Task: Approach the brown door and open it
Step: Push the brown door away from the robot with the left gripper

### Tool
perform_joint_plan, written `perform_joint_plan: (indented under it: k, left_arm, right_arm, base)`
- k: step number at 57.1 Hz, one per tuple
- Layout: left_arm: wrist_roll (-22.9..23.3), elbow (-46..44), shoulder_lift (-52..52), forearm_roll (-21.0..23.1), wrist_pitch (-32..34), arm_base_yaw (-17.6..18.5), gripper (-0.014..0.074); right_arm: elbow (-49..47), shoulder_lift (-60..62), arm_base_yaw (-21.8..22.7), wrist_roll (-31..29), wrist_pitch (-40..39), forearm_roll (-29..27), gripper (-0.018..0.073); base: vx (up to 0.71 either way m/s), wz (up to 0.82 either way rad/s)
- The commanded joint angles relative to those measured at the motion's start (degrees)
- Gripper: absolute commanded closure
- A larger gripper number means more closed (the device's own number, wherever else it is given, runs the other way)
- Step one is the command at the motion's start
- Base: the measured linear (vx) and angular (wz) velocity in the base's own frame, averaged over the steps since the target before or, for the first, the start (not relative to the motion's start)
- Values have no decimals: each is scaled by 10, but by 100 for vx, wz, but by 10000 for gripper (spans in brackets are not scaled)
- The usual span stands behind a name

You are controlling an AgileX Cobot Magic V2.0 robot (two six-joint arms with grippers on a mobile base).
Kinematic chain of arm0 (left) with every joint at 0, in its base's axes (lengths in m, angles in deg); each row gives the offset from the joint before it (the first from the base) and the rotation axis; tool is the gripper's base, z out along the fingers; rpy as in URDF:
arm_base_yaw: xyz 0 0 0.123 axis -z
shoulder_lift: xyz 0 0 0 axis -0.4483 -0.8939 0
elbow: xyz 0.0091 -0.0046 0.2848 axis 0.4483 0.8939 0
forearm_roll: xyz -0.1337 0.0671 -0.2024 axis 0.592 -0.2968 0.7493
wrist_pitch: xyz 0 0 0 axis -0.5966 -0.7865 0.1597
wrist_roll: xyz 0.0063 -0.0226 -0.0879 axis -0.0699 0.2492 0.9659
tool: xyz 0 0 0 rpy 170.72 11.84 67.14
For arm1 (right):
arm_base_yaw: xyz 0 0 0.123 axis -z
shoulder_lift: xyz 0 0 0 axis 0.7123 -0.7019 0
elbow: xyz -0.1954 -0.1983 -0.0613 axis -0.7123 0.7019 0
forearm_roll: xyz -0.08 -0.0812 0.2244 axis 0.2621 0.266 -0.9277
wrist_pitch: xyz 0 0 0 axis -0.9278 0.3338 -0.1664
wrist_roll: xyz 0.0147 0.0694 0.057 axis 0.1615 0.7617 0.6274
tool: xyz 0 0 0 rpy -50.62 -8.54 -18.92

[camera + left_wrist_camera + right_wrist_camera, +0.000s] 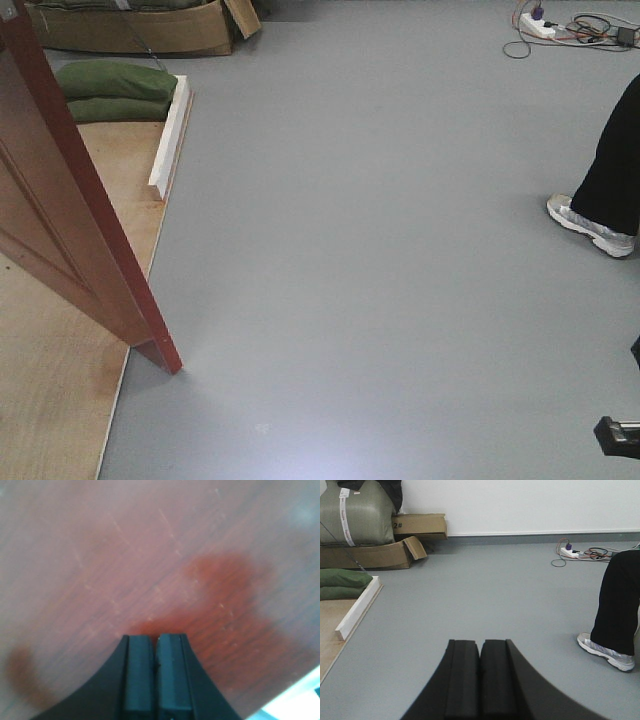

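Note:
The brown door (60, 220) stands at the left of the front view, swung out over the plywood, its lower corner at the grey floor's edge. In the left wrist view its reddish-brown wood (150, 555) fills the frame, very close. My left gripper (155, 638) is shut, its pads together with nothing between them, the tips right at the door's surface. My right gripper (480, 642) is shut too, empty, pointing over the open grey floor. The door's handle is out of view.
A person's leg and white shoe (590, 225) stand at the right. A white wooden brace (170, 135) and green sandbags (112, 90) lie by the plywood floor (50, 400). Cardboard boxes (380, 552) and a power strip with cables (580, 552) sit along the far wall.

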Motion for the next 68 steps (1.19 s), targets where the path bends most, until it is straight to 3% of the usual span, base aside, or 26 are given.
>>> perform_joint_plan:
  k: [1,68]
  left_arm:
    - [-1,-16,34,28,23,5,600]
    - [-1,-16,34,28,23,5,600]
  right_arm:
    - [3,7,3,-3,-47,0,559]
    - [3,7,3,-3,-47,0,559]
  base:
    - [0,0]
    - [0,0]
